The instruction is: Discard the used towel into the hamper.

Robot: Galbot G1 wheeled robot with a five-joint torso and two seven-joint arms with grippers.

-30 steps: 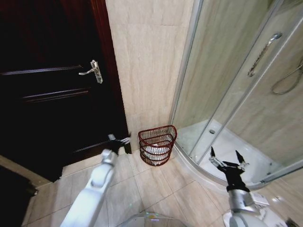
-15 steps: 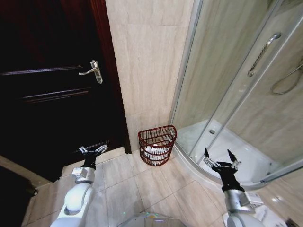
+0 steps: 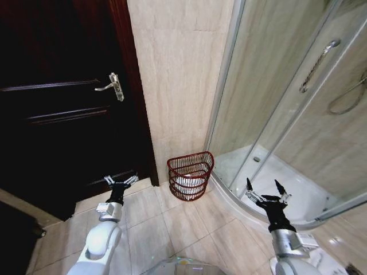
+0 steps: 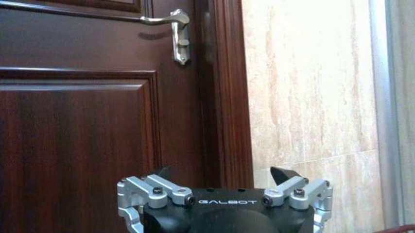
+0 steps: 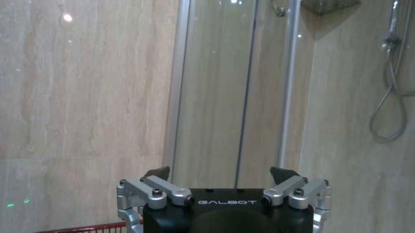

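Note:
The hamper [image 3: 191,174] is a small reddish-brown wire basket standing on the floor against the tiled wall, between the door and the shower. A white towel [image 3: 187,184] lies inside it. My left gripper [image 3: 120,182] hovers open and empty to the left of the hamper, in front of the dark door. My right gripper [image 3: 265,189] is open and empty to the hamper's right, by the shower's curved edge. The left wrist view has the left gripper [image 4: 222,173] facing the door frame. The right wrist view has the right gripper [image 5: 220,172] facing the shower glass, with a sliver of hamper rim [image 5: 77,227].
A dark wooden door [image 3: 57,114] with a metal handle [image 3: 114,86] fills the left. A glass shower enclosure [image 3: 287,114] with a white raised tray [image 3: 281,177] stands on the right. Beige floor tiles [image 3: 172,229] lie in front of the hamper.
My left gripper has drawn back from beside the hamper toward the left, then edged slightly right. The right gripper has shifted a little left. The hamper has stayed put.

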